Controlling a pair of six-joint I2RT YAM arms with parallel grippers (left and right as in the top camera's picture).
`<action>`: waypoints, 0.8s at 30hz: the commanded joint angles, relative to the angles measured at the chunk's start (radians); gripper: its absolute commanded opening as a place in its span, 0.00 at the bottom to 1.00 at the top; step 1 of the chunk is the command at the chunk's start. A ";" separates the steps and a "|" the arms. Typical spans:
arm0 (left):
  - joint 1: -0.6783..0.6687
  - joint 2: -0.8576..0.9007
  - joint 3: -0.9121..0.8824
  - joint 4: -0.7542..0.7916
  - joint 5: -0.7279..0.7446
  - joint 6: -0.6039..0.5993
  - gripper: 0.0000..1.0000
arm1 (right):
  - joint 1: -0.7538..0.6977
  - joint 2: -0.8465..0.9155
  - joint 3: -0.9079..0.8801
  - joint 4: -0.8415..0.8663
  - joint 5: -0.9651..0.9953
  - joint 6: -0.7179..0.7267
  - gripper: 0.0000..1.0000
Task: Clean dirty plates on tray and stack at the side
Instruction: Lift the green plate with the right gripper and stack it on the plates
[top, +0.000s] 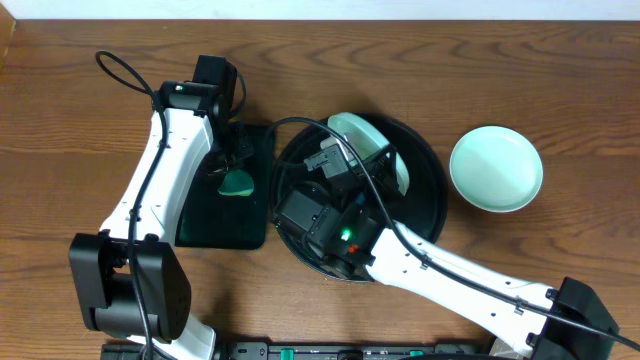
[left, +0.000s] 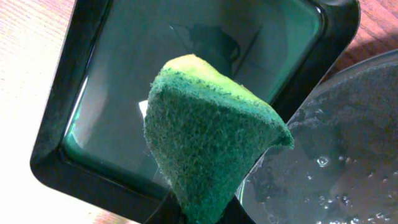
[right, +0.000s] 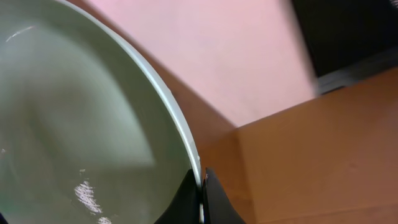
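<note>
My right gripper (right: 202, 190) is shut on the rim of a pale plate (right: 81, 124) and holds it tilted. In the overhead view this plate (top: 362, 134) is over the back of the round black tray (top: 428, 190), with the gripper (top: 345, 160) at its edge. A mint plate (top: 496, 168) lies flat on the bare wood to the right of the tray. My left gripper (left: 199, 214) is shut on a green sponge (left: 211, 137), also seen from overhead (top: 237, 183).
A rectangular black tray (top: 205, 225) lies left of the round tray, and the sponge hangs over it. In the left wrist view the rectangular tray (left: 93, 124) touches the wet round tray (left: 336, 155). The right arm (top: 450, 275) crosses the round tray's front.
</note>
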 joint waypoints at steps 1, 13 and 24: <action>0.004 -0.003 -0.006 -0.003 -0.002 0.006 0.07 | -0.087 -0.019 0.001 -0.037 -0.264 0.128 0.01; 0.004 -0.003 -0.006 -0.003 -0.002 0.006 0.07 | -0.897 -0.169 0.005 -0.012 -1.339 0.067 0.01; 0.004 -0.003 -0.006 -0.003 -0.002 0.006 0.07 | -1.425 -0.051 -0.056 -0.030 -1.367 0.071 0.01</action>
